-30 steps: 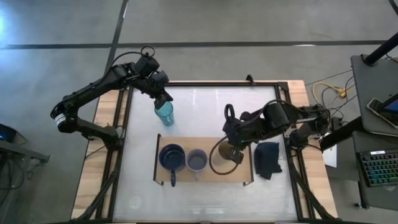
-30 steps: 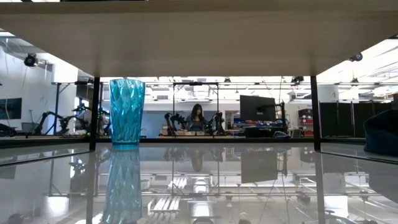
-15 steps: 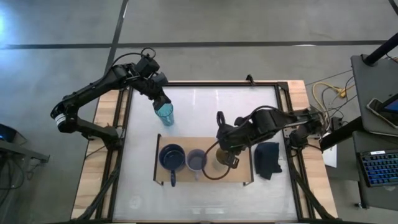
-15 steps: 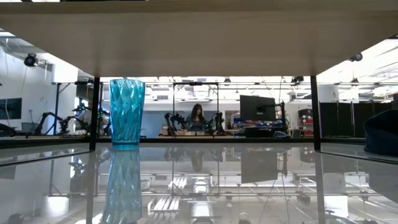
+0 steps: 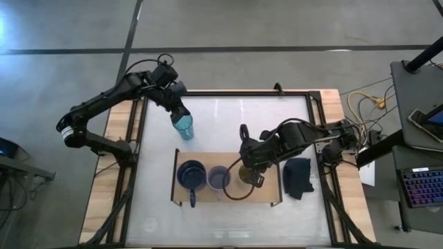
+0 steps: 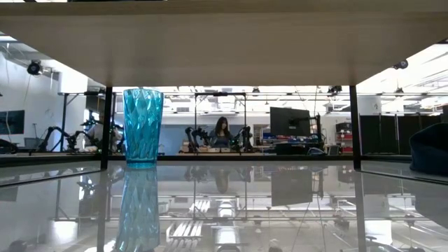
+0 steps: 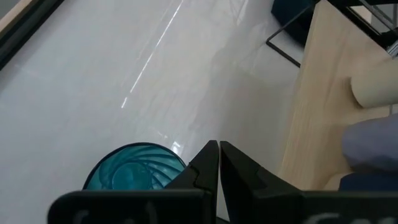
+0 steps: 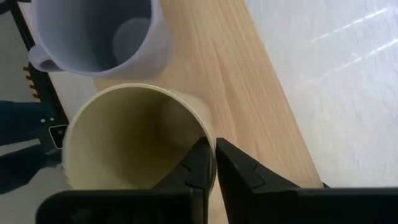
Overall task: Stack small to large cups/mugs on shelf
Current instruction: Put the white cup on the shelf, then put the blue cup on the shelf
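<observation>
A grey concrete floor [image 5: 277,28] crossed by dark seam lines surrounds the glossy white surface [image 5: 228,117], which sits in a light wooden border [image 5: 114,173] with a black metal frame [image 5: 131,180]. To one side stands a dark desk [image 5: 415,104] carrying a black backlit keyboard [image 5: 422,187], with yellow and white cables [image 5: 367,104] trailing nearby. Level across the surface, a large bright hall opens out, with ceiling lights [image 6: 255,89], a dark monitor [image 6: 289,122], black upright posts [image 6: 353,126], and a seated person [image 6: 222,133] at a distant bench.
</observation>
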